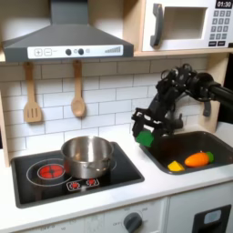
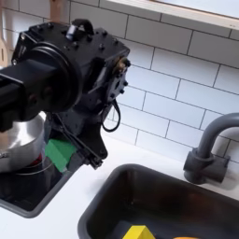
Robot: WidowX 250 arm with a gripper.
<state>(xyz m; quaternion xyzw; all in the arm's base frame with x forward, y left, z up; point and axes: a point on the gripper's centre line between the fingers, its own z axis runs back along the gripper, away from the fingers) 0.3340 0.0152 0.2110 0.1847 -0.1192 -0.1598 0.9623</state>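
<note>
White tiled toy kitchen counter (image 1: 136, 187); tool (image 1: 145, 134) grasping green block (image 1: 145, 138) beside pot (image 1: 86, 156).

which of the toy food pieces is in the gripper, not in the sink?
The green piece: the gripper is shut on it, in the air between the pot and the sink. The yellow piece and orange piece lie in the sink.

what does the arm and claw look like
The arm is all black, built of boxy, hard-edged segments joined by rounded joints. In the second exterior view its wrist housing is a bulky black block with small screws and a little orange mark, and a thin black cable loops below it. The claw is black too.
</note>
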